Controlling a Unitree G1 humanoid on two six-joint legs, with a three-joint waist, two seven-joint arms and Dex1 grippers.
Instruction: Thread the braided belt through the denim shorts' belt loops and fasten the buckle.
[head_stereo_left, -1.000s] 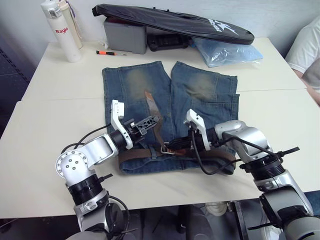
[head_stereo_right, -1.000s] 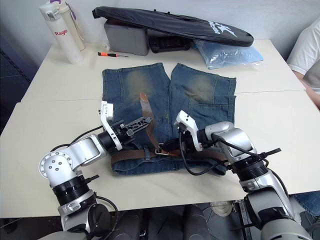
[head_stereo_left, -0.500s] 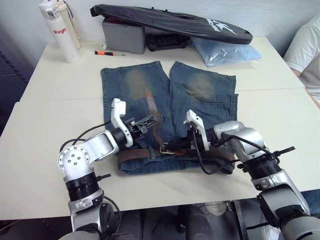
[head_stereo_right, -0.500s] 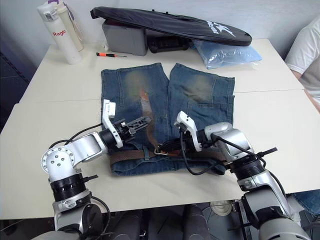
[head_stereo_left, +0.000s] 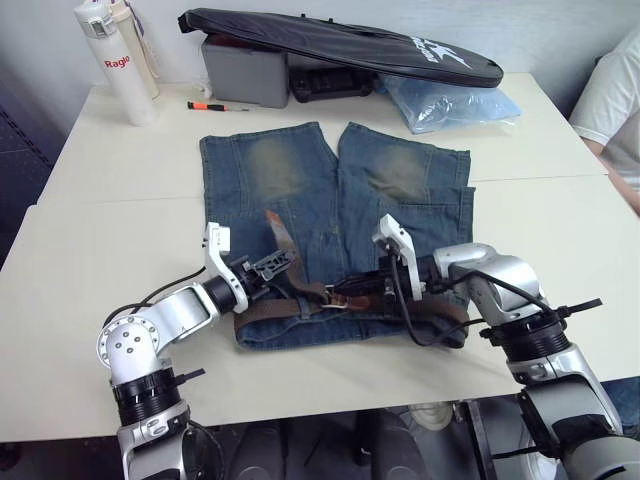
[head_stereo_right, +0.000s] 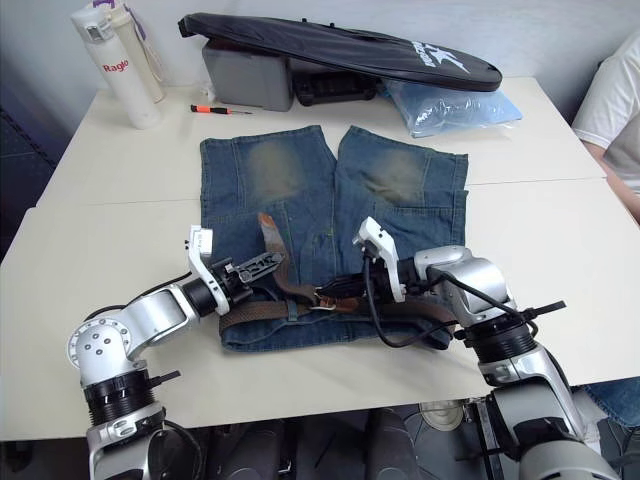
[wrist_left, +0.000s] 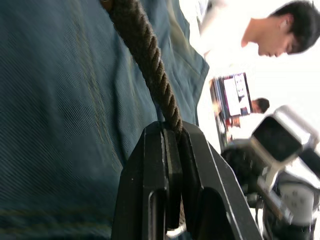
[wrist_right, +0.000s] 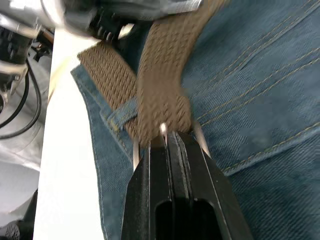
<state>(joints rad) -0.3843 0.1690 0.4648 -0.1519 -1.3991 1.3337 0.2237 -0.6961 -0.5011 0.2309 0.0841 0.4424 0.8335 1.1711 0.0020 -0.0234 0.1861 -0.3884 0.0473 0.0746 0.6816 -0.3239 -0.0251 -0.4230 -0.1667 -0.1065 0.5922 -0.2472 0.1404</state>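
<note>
- Belt (head_stereo_left: 300, 303): brown woven strap lying along the waistband of the shorts (head_stereo_left: 400, 180), run under at least one belt loop (head_stereo_left: 302, 306); its free leather end curls up over the left leg, away from the waistband.
- Buckle (head_stereo_left: 343, 299): silver frame at mid-waistband, at the tip of the right tool.
- Left tool (head_stereo_left: 268, 266): closed on the strap just left of the buckle.
- Right tool (head_stereo_left: 366, 292): closed at the buckle end, pinning it.
- Step in hand, by judgement: fastening. Next move calls for pulling the free end snug through the frame and seating the prong.
- Table (head_stereo_left: 120, 200): carries the shorts.
</note>
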